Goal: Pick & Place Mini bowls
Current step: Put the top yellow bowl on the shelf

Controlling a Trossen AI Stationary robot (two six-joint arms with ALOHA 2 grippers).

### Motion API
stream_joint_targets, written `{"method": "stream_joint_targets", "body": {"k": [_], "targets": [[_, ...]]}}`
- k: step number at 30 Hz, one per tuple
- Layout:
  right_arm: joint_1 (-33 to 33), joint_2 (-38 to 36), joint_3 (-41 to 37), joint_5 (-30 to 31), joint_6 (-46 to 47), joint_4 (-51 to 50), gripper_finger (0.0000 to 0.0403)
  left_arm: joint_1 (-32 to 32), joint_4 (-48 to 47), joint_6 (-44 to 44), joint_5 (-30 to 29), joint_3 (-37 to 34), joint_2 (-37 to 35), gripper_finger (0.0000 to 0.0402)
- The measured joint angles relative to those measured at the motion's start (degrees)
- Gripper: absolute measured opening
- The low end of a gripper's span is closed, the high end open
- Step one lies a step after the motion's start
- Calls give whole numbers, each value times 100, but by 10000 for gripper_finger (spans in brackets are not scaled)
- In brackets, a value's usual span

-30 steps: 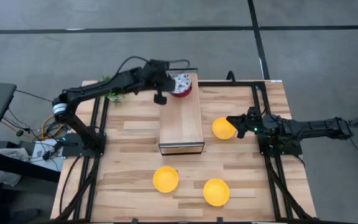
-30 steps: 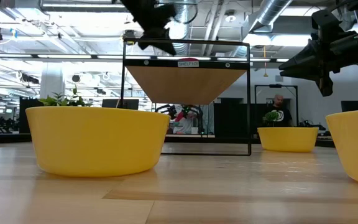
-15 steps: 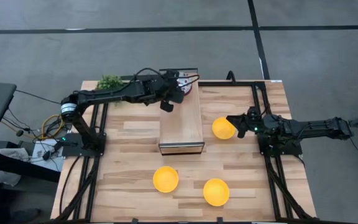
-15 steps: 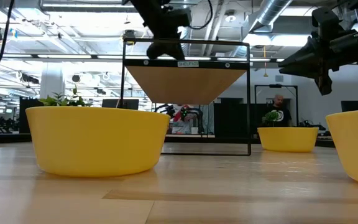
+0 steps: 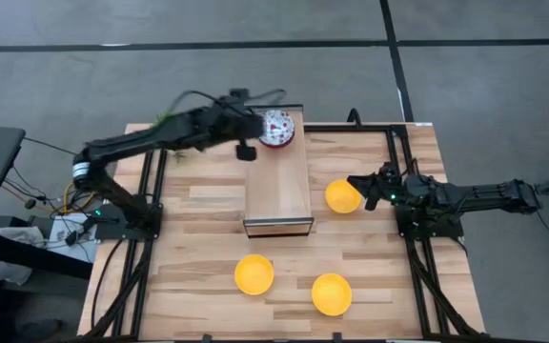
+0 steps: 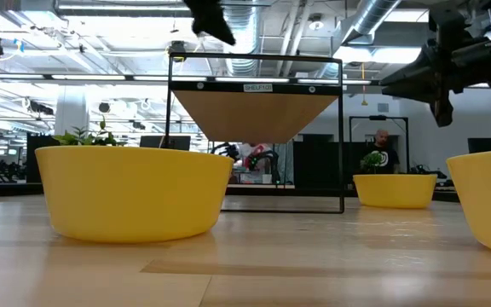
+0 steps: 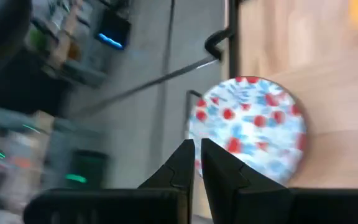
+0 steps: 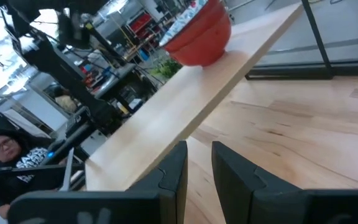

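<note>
My left tool (image 5: 246,150), fingers pressed together and empty, hovered beside the white red-and-blue speckled mini bowl (image 5: 276,128) resting on the raised wooden shelf (image 5: 278,191); that placement appeared complete, so fetching a plain yellow bowl (image 5: 254,274) from the desk (image 5: 198,238) seemingly came next.

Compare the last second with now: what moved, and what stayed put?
The left gripper swung out over the shelf toward the floral bowl half a second ago, and has now pulled back to the shelf's left edge, beside that bowl; its fingers are nearly closed and hold nothing. The floral bowl stayed on the shelf's far end. The right gripper and the three yellow bowls did not move.
</note>
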Motion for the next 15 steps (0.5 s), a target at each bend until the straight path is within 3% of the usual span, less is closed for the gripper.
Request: {"method": "stream_joint_targets", "body": {"k": [4, 8, 10, 15], "targets": [[0, 0, 0, 0, 2, 182, 63, 244, -1083, -1987, 1809, -159, -770, 24], [0, 0, 0, 2, 4, 420, 63, 262, -1280, -3437, 3283, -935, -1703, 16], [2, 0, 0, -1, 4, 540, 63, 177, -1264, -3861, 3556, -1449, -2200, 12], [2, 2, 0, -2, 4, 572, 63, -108, -1182, -4842, 3599, -2782, -3300, 10]]}}
